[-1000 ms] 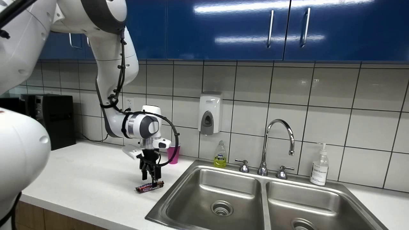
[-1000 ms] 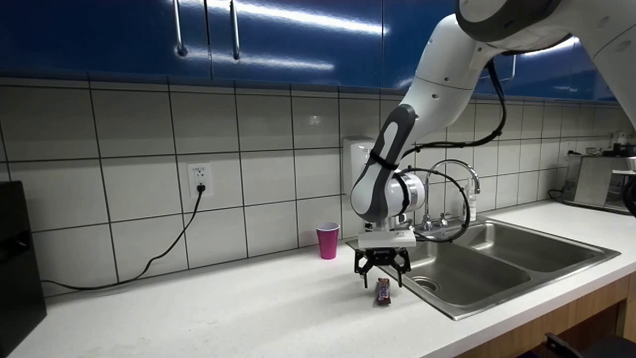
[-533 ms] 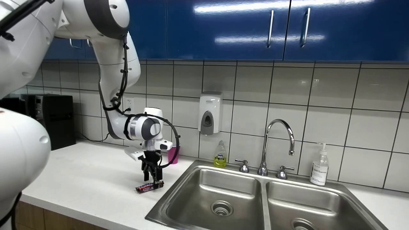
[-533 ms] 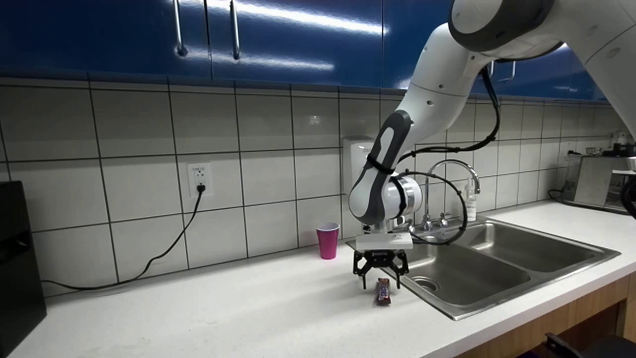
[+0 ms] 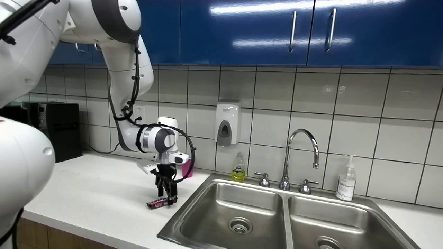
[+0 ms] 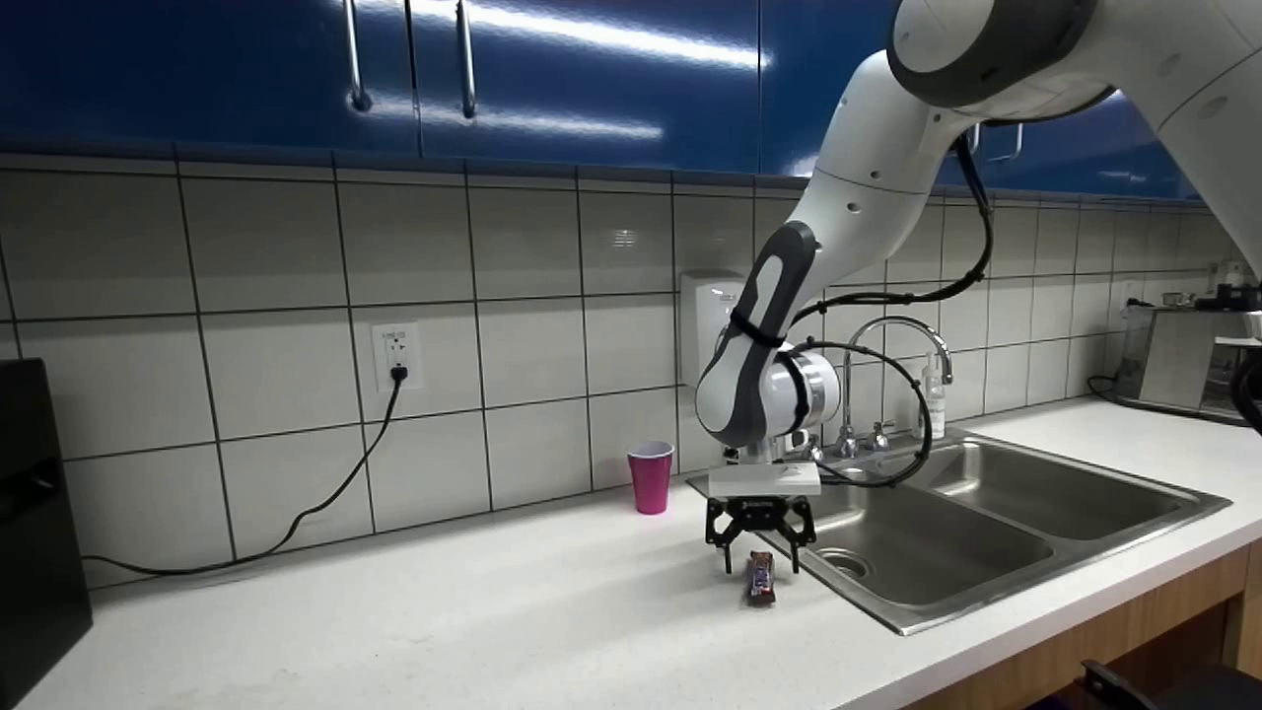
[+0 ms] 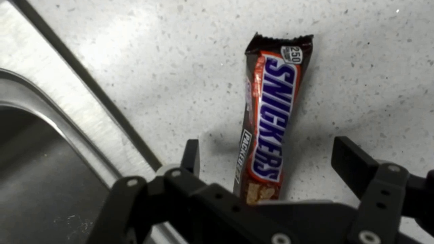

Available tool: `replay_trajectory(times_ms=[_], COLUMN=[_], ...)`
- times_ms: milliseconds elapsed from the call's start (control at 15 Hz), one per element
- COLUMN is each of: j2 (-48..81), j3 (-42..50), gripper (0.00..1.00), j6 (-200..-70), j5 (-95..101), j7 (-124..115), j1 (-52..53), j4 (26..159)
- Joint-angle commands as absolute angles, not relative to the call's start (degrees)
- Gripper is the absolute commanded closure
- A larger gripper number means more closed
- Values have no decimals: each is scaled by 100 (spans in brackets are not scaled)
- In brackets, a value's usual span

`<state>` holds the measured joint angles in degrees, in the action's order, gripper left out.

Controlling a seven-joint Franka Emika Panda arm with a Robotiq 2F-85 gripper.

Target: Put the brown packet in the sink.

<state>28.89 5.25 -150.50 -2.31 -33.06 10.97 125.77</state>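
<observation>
The brown packet is a dark brown Snickers bar lying flat on the white counter beside the sink; it shows in both exterior views (image 5: 157,203) (image 6: 761,582) and in the wrist view (image 7: 271,112). My gripper (image 5: 166,197) is open just above the packet, fingers on either side. It also shows in the other exterior angle (image 6: 761,566) and in the wrist view (image 7: 266,156), where both fingers stand apart from the packet. The packet's near end is hidden by the gripper. The steel double-basin sink (image 5: 207,223) is right of the packet; its rim shows in the wrist view (image 7: 81,118).
A pink cup (image 6: 651,481) stands by the wall behind the gripper. A curved faucet (image 5: 287,159), a yellow soap bottle (image 5: 238,169) and a pump bottle (image 5: 346,181) stand along the sink's back. A black machine (image 5: 55,128) is at the far left.
My gripper has come down a little towards the packet and shifted slightly towards the sink. The fingers stay open. The packet has not moved.
</observation>
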Motion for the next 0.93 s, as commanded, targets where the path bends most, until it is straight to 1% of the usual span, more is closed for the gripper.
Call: replay_trajectory(times_ms=[0,133,333,667,733,867], j2=[2917,2923,2926,2908,2909,2909], j3=[547,537,526,507,504,499], gripper=[26,29,54,92,94,94], j6=[-14852,-14849,-14850,-14860,-14859,-14845], j5=[-314,-315,-305,-307,-312,-318], j7=[-3383,-3358,-3331,-3300,-3291,-3274], j1=[1092,1085,1088,1079,1072,1059], j4=[12460,12465,12468,12460,12464,12463])
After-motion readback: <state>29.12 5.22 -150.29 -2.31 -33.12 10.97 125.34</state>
